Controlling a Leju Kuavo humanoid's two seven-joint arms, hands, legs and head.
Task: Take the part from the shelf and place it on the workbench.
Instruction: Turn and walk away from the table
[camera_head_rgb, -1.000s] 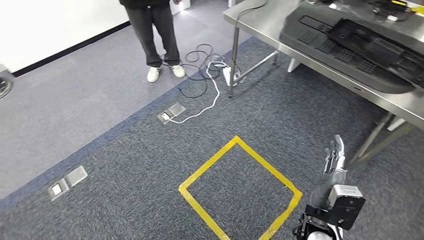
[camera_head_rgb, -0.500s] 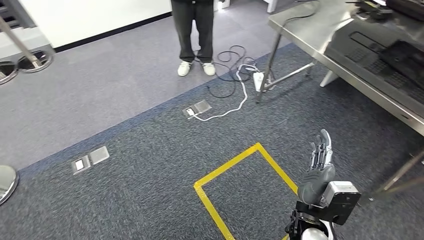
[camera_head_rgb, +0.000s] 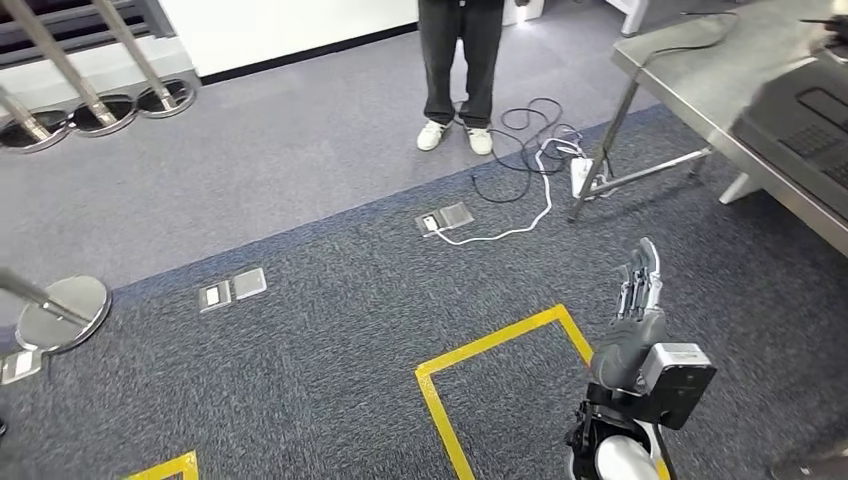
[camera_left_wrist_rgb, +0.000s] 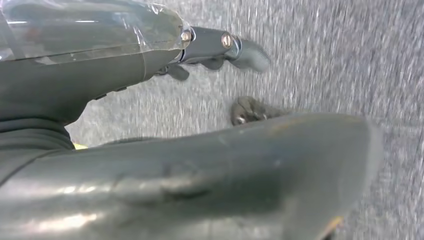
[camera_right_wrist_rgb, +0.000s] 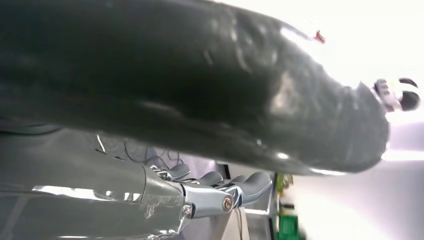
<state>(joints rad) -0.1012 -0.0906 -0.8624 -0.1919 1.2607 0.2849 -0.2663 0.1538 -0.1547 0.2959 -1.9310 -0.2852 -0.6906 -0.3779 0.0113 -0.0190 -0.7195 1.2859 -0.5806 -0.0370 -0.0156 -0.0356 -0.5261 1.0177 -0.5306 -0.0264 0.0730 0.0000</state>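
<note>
Dark moulded part (camera_head_rgb: 803, 108) lies on the steel workbench (camera_head_rgb: 690, 62) at the far right of the head view, blurred and partly cut off by the picture's edge. Neither hand is near it.

The right hand (camera_head_rgb: 637, 298) hangs low over the dark carpet (camera_head_rgb: 330, 330), well apart from the bench. Its fingers (camera_head_rgb: 640, 275) are stretched out straight, close to one another, and hold nothing. In the right wrist view the fingertips (camera_right_wrist_rgb: 252, 182) curve only slightly and nothing sits between them and the thick thumb.

The left hand (camera_left_wrist_rgb: 207, 44) shows in its own wrist view over grey carpet. Its fingers (camera_left_wrist_rgb: 250, 56) reach out away from the big thumb, loose and empty.

A yellow tape square (camera_head_rgb: 500, 345) marks the carpet just beside the right hand. Farther off a person (camera_head_rgb: 460, 50) in dark trousers and white shoes stands on the lighter floor. A tangle of black cable (camera_head_rgb: 525, 150) and a white power strip (camera_head_rgb: 580, 175) lie by the bench leg. Two metal floor boxes (camera_head_rgb: 445, 218) (camera_head_rgb: 232, 290) sit along the carpet's edge (one with a white lead plugged in). A round stanchion base (camera_head_rgb: 62, 312) rests at the left.
</note>
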